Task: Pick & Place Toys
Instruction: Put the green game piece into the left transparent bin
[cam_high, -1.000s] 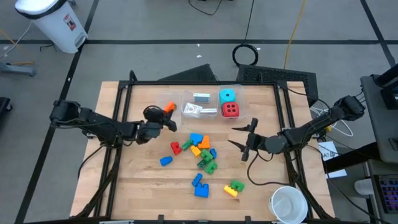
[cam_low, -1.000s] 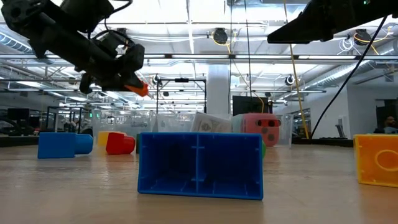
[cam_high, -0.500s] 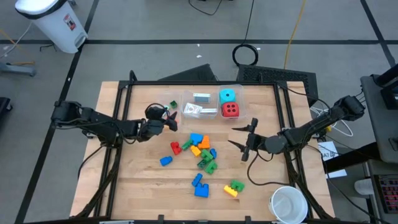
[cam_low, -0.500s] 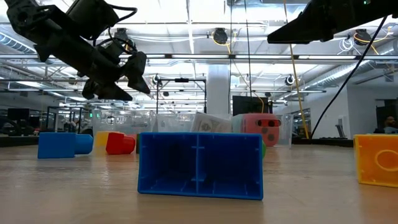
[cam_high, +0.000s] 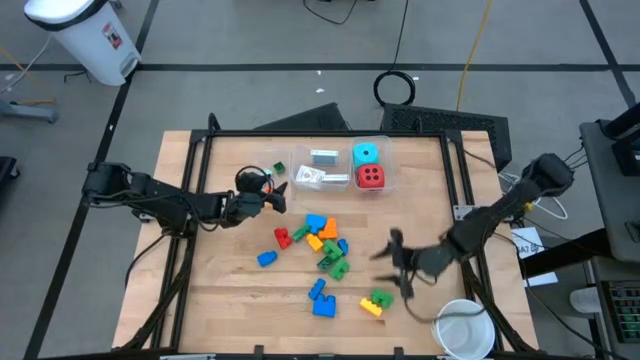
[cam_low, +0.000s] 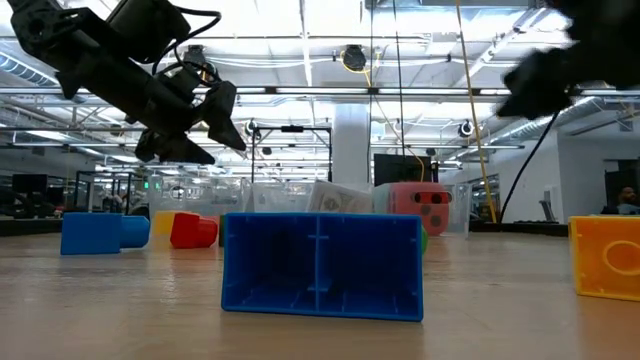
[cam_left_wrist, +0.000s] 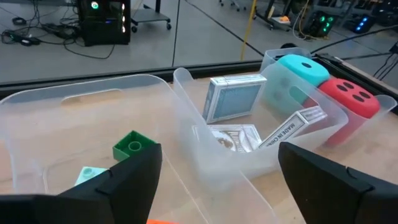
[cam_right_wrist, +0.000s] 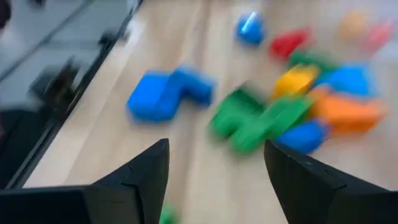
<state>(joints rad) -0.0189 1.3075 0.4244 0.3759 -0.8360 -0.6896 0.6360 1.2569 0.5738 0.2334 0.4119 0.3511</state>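
The landmark is the heap of building bricks (cam_high: 322, 245) at the middle of the table (cam_high: 230, 320).

Left gripper (cam_high: 278, 198): raised just beyond the heap's far left edge, at the near rim of the left clear bin (cam_left_wrist: 74, 118). Fingers spread apart, nothing between them. A green brick (cam_left_wrist: 133, 147) lies in this bin.

The second clear bin (cam_high: 345, 170), beyond the heap and touching the first, holds the white and teal cards (cam_left_wrist: 235, 99); a third clear bin to its right holds the cyan die (cam_high: 366, 154) and the red die (cam_high: 370, 177).

Right gripper (cam_high: 397, 262): just to the right of the heap, fingers spread apart and empty; it shows blurred.

On the near side of the heap lie a blue brick (cam_high: 320, 297) and a green and yellow brick pair (cam_high: 375, 301). A loose blue brick (cam_high: 266, 258) sits at the heap's near left. The white cup (cam_high: 463, 328) stands well to the right of the heap, at the table's near corner.
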